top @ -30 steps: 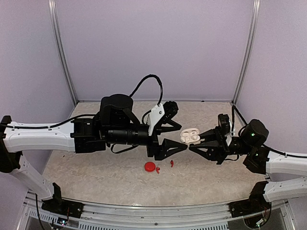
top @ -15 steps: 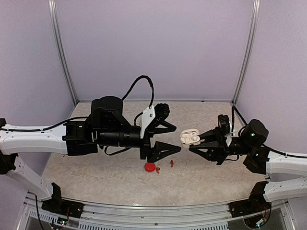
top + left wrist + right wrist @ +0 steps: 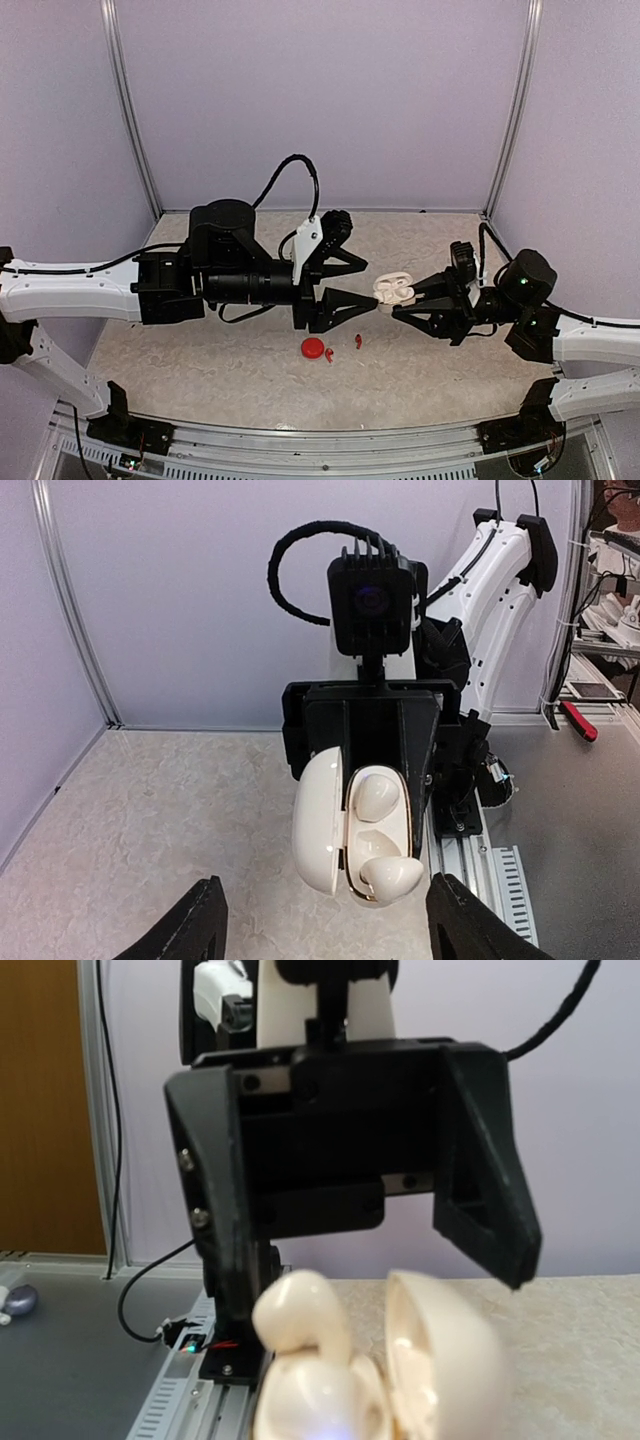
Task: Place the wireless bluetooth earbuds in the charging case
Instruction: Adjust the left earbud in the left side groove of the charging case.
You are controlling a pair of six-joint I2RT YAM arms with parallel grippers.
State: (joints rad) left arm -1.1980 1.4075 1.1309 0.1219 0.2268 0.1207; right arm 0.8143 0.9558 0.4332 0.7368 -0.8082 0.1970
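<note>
Nearer the arm bases than the glossy white plastic clamshell charging case [image 3: 322, 825], a small round red case [image 3: 313, 347] and two tiny red earbuds [image 3: 357, 341] lay on the speckled table [image 3: 200, 370]. The right gripper [image 3: 400, 300] was clenched on the open white case, with one smooth white earbud [image 3: 372, 798] seated and a second white earbud [image 3: 390, 877] perched proud of its socket. Just left of the case, the left gripper [image 3: 370, 285] stood released. The proud bud looked light, hard and slippery, best pinched gently across its rounded body.
</note>
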